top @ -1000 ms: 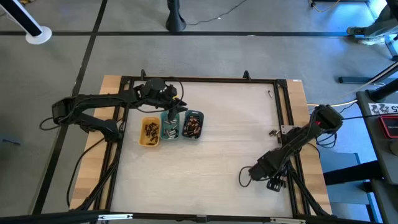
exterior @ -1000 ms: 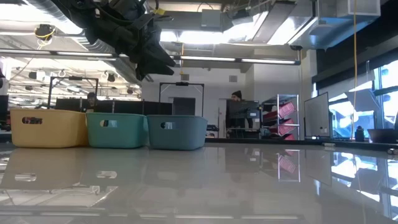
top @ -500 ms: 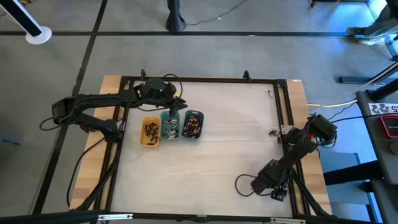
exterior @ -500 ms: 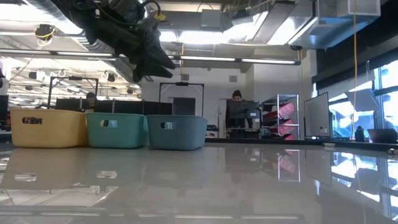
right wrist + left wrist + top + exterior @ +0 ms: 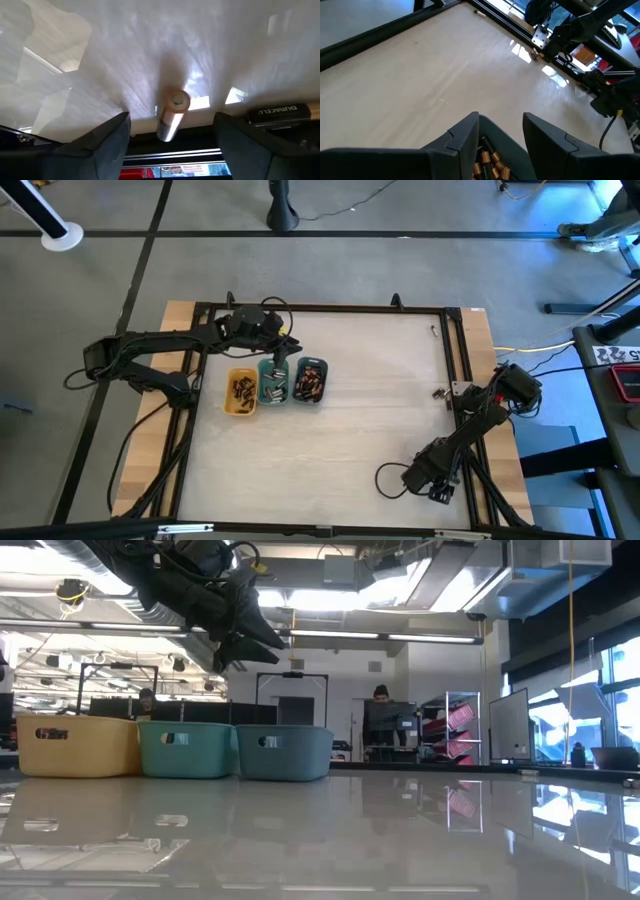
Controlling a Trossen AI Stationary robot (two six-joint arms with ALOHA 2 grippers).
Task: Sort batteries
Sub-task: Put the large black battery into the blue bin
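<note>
Three small trays stand in a row at the table's far left: yellow [image 5: 241, 392], green [image 5: 273, 384] and grey-blue [image 5: 309, 381], each with batteries in it. My left gripper [image 5: 279, 356] hangs above them, open and with nothing between its fingers [image 5: 501, 118]; copper batteries [image 5: 487, 162] show below it. My right gripper [image 5: 436, 484] is low at the table's near right corner, open. A copper-toned battery [image 5: 168, 124] lies on the table against the frame rail, between its two fingers and apart from both. A second, black-and-copper battery [image 5: 284, 113] lies beside it.
A black frame rail [image 5: 466, 395] runs along the table's right side, close by my right gripper. Between the trays and the right rail the tabletop [image 5: 380, 400] lies bare. In the low view the trays [image 5: 188, 748] stand under my left gripper [image 5: 236, 636]; people show in the room behind.
My right gripper has gone down and toward the table's near edge, ending low at the near right corner. My left gripper has stayed above the trays and rolled a little about its own pointing line.
</note>
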